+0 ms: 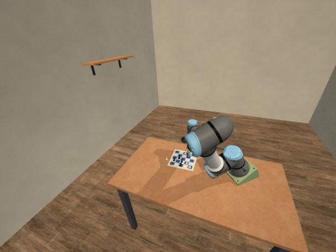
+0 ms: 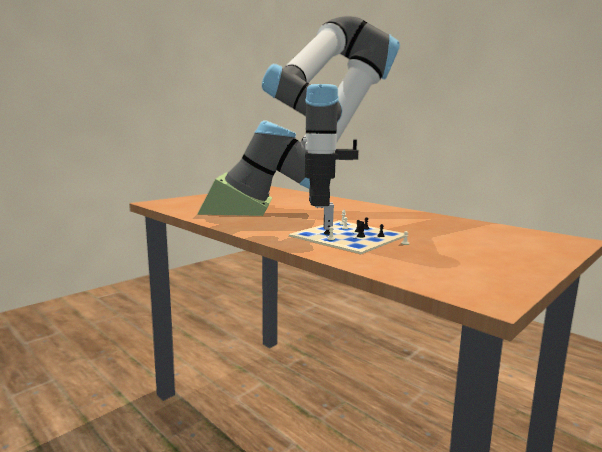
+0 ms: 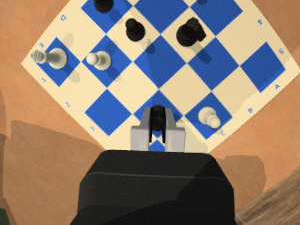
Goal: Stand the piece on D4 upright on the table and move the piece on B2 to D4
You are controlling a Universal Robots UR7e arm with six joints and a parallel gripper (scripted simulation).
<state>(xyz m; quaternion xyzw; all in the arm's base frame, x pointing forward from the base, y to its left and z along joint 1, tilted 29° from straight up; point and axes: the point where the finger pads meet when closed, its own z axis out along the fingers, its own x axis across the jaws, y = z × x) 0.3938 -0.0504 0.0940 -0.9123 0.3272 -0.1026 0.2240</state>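
The blue and cream chessboard (image 3: pixel 159 48) lies on the table; it also shows in the top view (image 1: pixel 182 160) and the exterior view (image 2: pixel 350 236). My gripper (image 3: pixel 157 118) points straight down over a blue square one row in from the board's edge. It is shut on a small black piece (image 3: pixel 158 117), whose base is at or just above the board (image 2: pixel 322 231). A white piece (image 2: pixel 405 238) (image 1: pixel 167 158) stands upright on the table just off the board's far side.
White pieces stand at the left (image 3: pixel 52 58) (image 3: pixel 98 59) and just right of my fingers. The arm's green base (image 1: pixel 243 174) sits behind.
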